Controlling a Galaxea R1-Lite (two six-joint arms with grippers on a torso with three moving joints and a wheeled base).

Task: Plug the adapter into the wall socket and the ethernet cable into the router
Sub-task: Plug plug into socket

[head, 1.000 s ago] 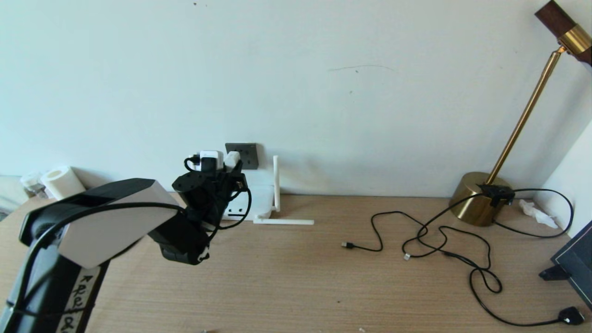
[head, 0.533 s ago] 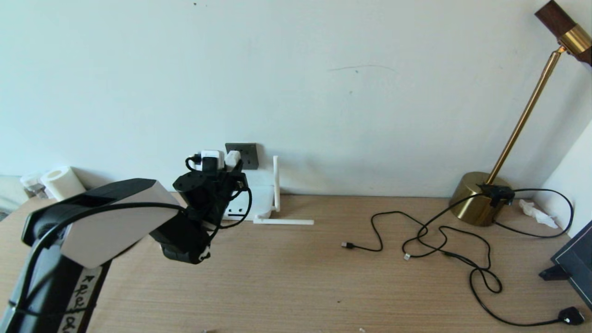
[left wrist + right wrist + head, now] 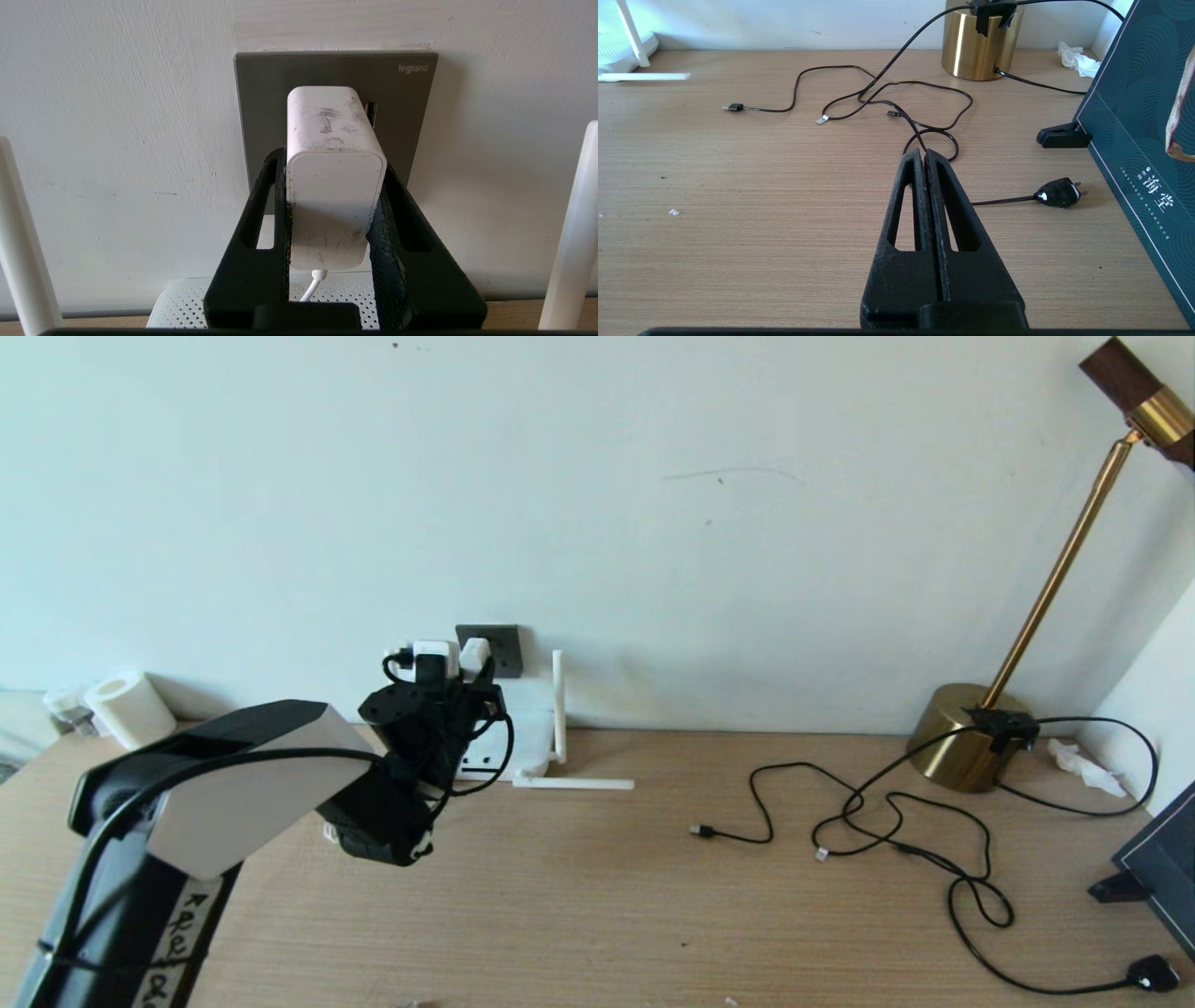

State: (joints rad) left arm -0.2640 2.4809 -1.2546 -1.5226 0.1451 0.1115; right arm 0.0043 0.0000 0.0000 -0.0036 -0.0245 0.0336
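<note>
My left gripper [image 3: 332, 163] is shut on the white adapter [image 3: 334, 177], one finger on each side. The adapter's far end is up against the dark grey wall socket [image 3: 336, 70]; its prongs are hidden. Its white cord [image 3: 312, 287] hangs down over the router [image 3: 187, 303], a white perforated box below the socket. In the head view the adapter [image 3: 473, 654] overlaps the wall socket [image 3: 501, 649], above the router [image 3: 527, 733]. The ethernet cable lies on the table to the right, its clear connector [image 3: 821, 854] free. My right gripper [image 3: 923, 155] hovers shut and empty over the table.
One router antenna [image 3: 571, 784] lies flat on the table and another [image 3: 557, 705] stands upright. A brass lamp base [image 3: 962, 737] with thin black cables and a black plug [image 3: 1153, 973] is on the right. A dark green box [image 3: 1134, 140] stands at the right edge. A paper roll [image 3: 126, 705] is far left.
My left arm has shifted slightly right and toward the wall, carrying the adapter closer onto the socket. The right gripper and the cables have not moved.
</note>
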